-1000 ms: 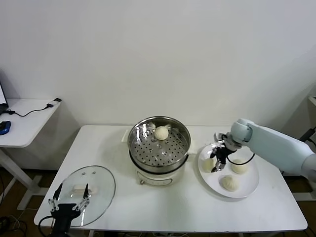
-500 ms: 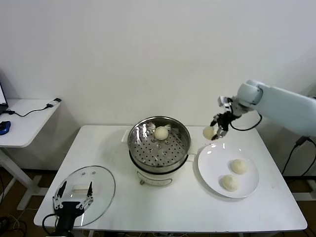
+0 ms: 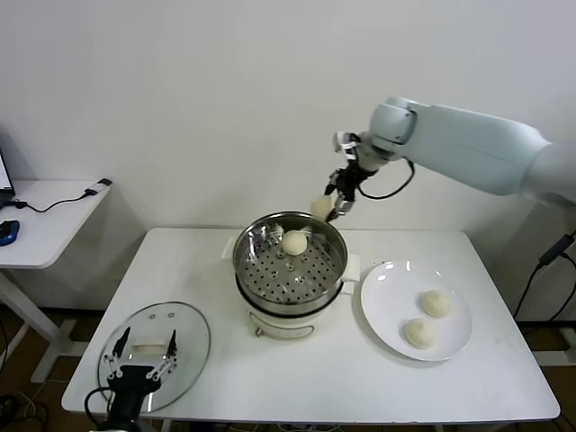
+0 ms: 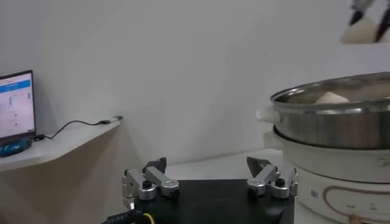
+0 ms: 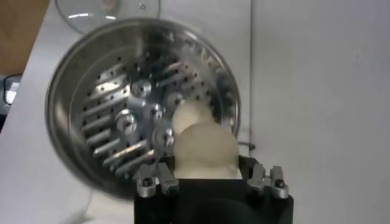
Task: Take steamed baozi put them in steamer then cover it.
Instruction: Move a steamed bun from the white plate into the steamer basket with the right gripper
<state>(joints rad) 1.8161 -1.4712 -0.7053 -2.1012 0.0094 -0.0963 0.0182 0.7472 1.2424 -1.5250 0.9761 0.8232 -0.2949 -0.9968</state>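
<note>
My right gripper [image 3: 335, 205] is shut on a steamed baozi [image 3: 321, 208], an off-white bun held in the air above the far right rim of the steamer [image 3: 290, 261]. From the right wrist, that baozi [image 5: 204, 152] sits between the jaws over the perforated steamer [image 5: 109, 103]. Another baozi [image 3: 294, 241] lies inside at the back. Two more [image 3: 436, 302] [image 3: 418, 333] rest on the white plate [image 3: 387, 315]. The glass cover [image 3: 184, 337] lies flat at the front left. My left gripper [image 3: 144, 353] hovers open over it, holding nothing.
A low side table [image 3: 45, 225] stands to the left with a blue mouse [image 3: 7, 232] and a cable. The white wall is close behind the steamer. The table's front edge runs just below the cover.
My right gripper lifted a baozi off the plate and carried it up and left to above the steamer's far rim. The left gripper shifted only slightly over the cover.
</note>
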